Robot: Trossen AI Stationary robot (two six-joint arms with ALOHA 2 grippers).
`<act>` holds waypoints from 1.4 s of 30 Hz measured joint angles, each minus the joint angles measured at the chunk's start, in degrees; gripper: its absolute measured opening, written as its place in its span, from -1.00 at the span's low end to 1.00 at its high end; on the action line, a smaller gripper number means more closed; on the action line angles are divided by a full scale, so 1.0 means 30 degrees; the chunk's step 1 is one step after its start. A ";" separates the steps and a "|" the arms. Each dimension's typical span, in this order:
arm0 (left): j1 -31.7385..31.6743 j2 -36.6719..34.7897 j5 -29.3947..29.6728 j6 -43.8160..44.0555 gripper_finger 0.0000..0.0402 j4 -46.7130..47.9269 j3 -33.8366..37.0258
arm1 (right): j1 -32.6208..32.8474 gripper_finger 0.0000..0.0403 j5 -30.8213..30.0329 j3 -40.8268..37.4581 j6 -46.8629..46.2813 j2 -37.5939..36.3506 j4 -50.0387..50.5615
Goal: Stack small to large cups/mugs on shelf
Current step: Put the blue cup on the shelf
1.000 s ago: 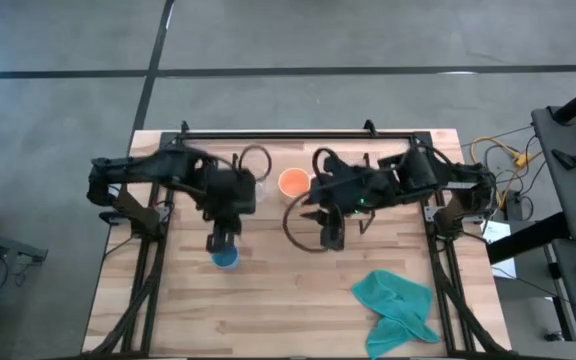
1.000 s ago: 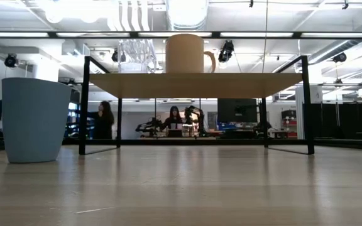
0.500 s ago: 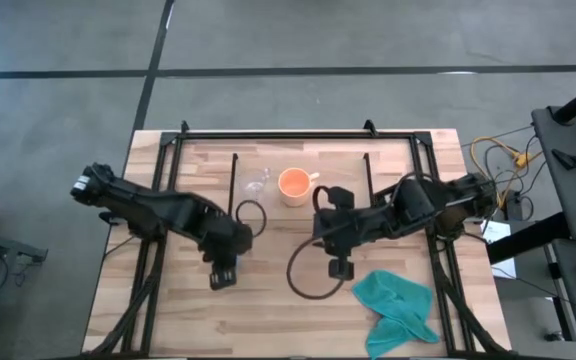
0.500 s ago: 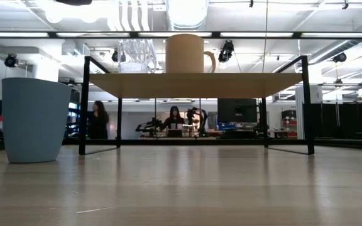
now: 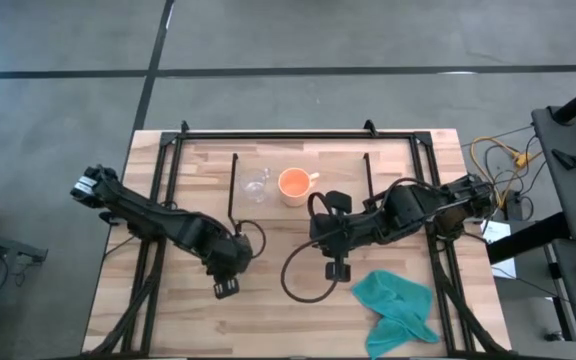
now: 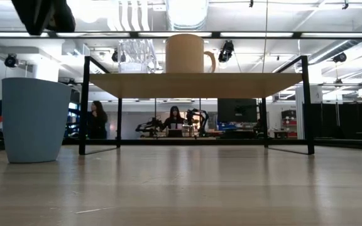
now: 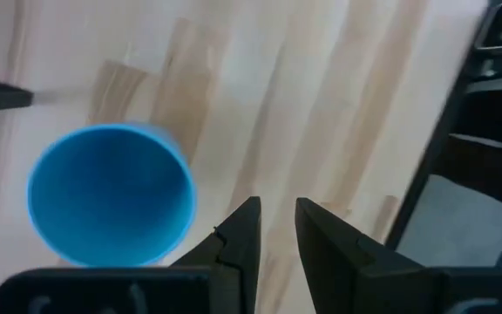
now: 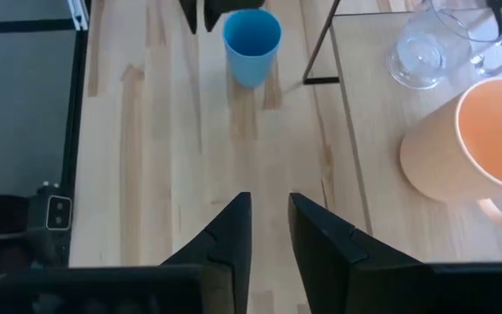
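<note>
Two claws hang over the desk [image 5: 168, 320], and we see both with fingers drawn to a narrow gap, holding nothing. Our left claw [image 7: 274, 228] sits just beside the blue cup [image 7: 110, 194], not touching it; that cup stands on the desk outside the shelf [image 6: 193, 84]. Our right claw [image 8: 268, 225] hovers over bare wood near the teal cloth [image 5: 398, 305]. On the shelf stand the orange mug [image 5: 293, 184] and, just beside it, the clear glass cup [image 5: 255, 186].

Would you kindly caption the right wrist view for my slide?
Orange mug and clear glass cup on the shelf; blue cup on the table.
</note>
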State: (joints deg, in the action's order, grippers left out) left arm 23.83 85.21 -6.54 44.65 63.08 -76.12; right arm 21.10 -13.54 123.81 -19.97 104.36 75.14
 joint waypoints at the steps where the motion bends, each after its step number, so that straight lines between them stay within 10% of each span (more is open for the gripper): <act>1: 0.0000 0.0000 0.0007 0.0014 -0.70 -0.0049 0.0198 | 0.0000 -0.62 0.0004 -0.0048 0.0000 0.0007 -0.0109; 34: -0.0171 0.0449 0.2331 0.1019 -0.70 -0.1534 0.3388 | 0.0000 -0.63 0.0007 -0.0213 0.0109 0.0015 -0.0352; 42: -0.0229 0.1362 0.2338 0.0865 -0.97 -0.2090 0.3395 | 0.0000 -0.63 0.0007 -0.0213 0.0142 0.0015 -0.0345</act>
State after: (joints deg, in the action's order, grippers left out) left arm 23.15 89.30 0.47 47.24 56.81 -65.93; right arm 21.10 -13.52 123.17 -19.54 104.40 74.11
